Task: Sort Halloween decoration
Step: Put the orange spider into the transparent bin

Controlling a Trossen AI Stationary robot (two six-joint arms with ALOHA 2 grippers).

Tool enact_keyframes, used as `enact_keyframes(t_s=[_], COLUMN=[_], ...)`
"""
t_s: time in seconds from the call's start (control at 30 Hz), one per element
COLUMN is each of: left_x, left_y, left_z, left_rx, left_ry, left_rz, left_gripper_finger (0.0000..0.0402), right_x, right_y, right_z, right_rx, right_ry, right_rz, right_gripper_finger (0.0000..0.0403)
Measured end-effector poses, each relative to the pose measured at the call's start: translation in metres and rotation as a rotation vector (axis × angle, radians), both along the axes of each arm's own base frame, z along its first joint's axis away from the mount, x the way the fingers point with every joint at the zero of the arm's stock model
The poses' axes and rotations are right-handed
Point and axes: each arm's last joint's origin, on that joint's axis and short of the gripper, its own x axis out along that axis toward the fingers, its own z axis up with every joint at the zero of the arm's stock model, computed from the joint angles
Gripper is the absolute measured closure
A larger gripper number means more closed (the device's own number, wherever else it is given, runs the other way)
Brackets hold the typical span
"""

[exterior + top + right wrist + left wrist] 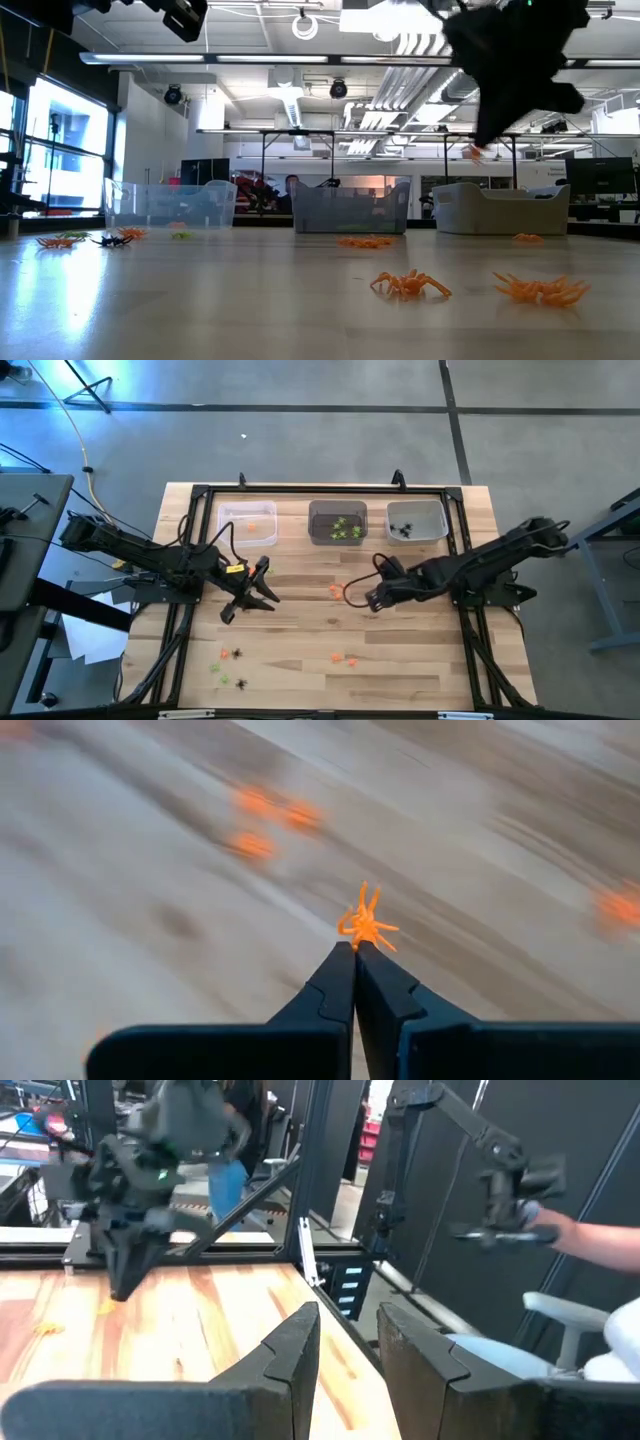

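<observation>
My right gripper (355, 948) is shut on a tiny orange spider-shaped trinket (365, 923). It hangs above the table's middle (358, 598) and shows high up in the low view (478, 145). More Halloween decoration lies loose on the wood: orange pieces (335, 590) (343, 658) and green and black ones (228, 668) near the front left. My left gripper (262, 595) stands open and level, left of centre, with nothing between its fingers (300, 1345). My right gripper pinches the orange trinket by its near legs (358, 938), only at the very ends of the two fingers. The fingers slant down from the table's right side. Most of the trinket sticks out past the tips, lifted clear of the table (470, 152).
Three translucent bins stand along the far edge: the left one (248, 523) with an orange piece, the middle one (336, 523) with green ones, the right one (415, 520) with black spiders. A black frame (200, 495) rims the table. A person's hand (560, 1230) shows beyond it.
</observation>
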Motion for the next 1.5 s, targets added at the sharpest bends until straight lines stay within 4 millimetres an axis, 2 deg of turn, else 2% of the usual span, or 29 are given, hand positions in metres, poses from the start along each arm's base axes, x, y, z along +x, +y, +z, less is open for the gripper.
enact_keyframes(t_s=[0.2,0.3,0.4,0.63,0.83,1.0,1.3,1.5], left_x=[0.011,0.02,0.027,0.042,0.058,0.066,0.066,0.067], left_y=[-0.002,-0.003,-0.005,-0.008,-0.011,-0.014,-0.014,-0.011], left_z=[-0.008,-0.013,-0.016,-0.01,-0.01,-0.009,-0.009,-0.009], left_rx=[0.013,0.012,0.021,0.044,0.07,0.111,0.197,0.239], left_ry=[0.001,-0.007,-0.043,-0.12,-0.107,-0.119,-0.163,-0.168], left_rz=[0.02,0.029,0.029,0.038,0.056,0.052,0.058,0.158], left_gripper_finger=[0.0308,0.0305,0.0304,0.0302,0.0287,0.0264,0.0227,0.0213], right_x=[0.031,0.038,0.042,0.057,0.072,0.072,0.069,0.069], right_y=[0.025,0.033,0.038,0.045,0.052,0.056,0.064,0.066], right_z=[0.029,0.044,0.05,0.039,0.032,0.032,0.035,0.04], right_rx=[-0.072,-0.138,-0.2,-0.241,-0.239,-0.245,-0.246,-0.255], right_ry=[-0.453,-0.616,-0.69,-0.737,-0.818,-0.834,-0.867,-0.915], right_rz=[0.163,0.204,0.228,0.257,0.321,0.337,0.368,0.374], right_gripper_finger=[0.0403,0.0403,0.0403,0.0403,0.0403,0.0403,0.0403,0.0403])
